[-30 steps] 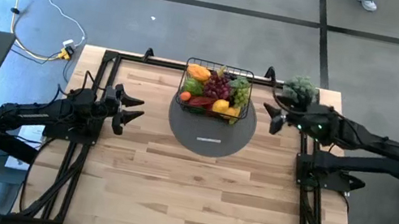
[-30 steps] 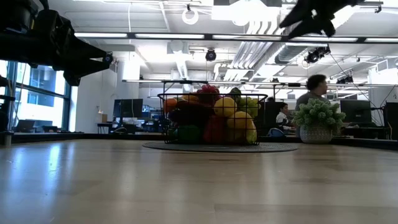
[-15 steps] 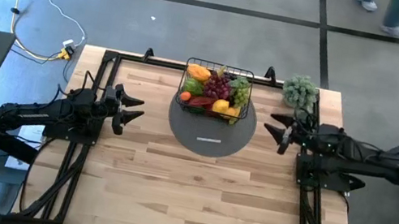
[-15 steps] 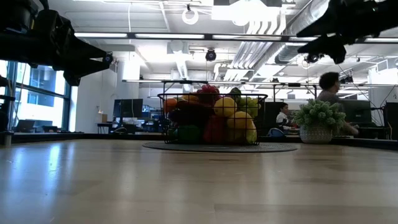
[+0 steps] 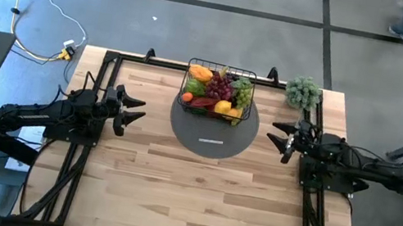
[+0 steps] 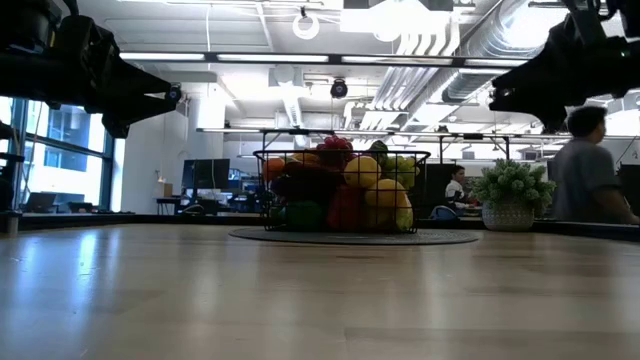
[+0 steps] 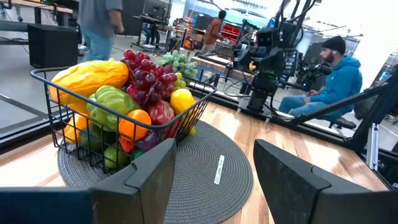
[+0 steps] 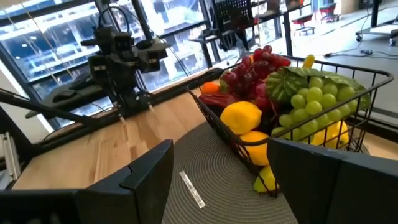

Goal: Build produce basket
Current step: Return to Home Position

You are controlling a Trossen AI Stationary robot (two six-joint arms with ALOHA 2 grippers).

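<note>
The black wire basket (image 5: pixel 217 93) stands on a round grey mat (image 5: pixel 212 136) at the far middle of the table. It is heaped with produce (image 7: pixel 134 93): red and green grapes, lemons, an orange, green and red pieces. My left gripper (image 5: pixel 139 110) hovers open to the mat's left and points level at the basket. Right of the mat, my right gripper (image 5: pixel 276 136) is open too and faces the basket (image 8: pixel 292 112). Both are empty and off the table, as the low view shows for my left gripper (image 6: pixel 150 100) and my right gripper (image 6: pixel 515 100).
A bushy grey-green plant (image 5: pixel 303 91) in a pot stands at the far right corner, just behind my right arm. The wooden tabletop (image 5: pixel 194 203) spreads bare toward the near edge. A white label (image 5: pixel 211 140) lies on the mat. People move in the room beyond the table.
My right gripper has come down from high beside the plant and moved a little toward the table's near edge, tipping level. It stays open. A person has walked across behind the table. Basket and left arm have kept still.
</note>
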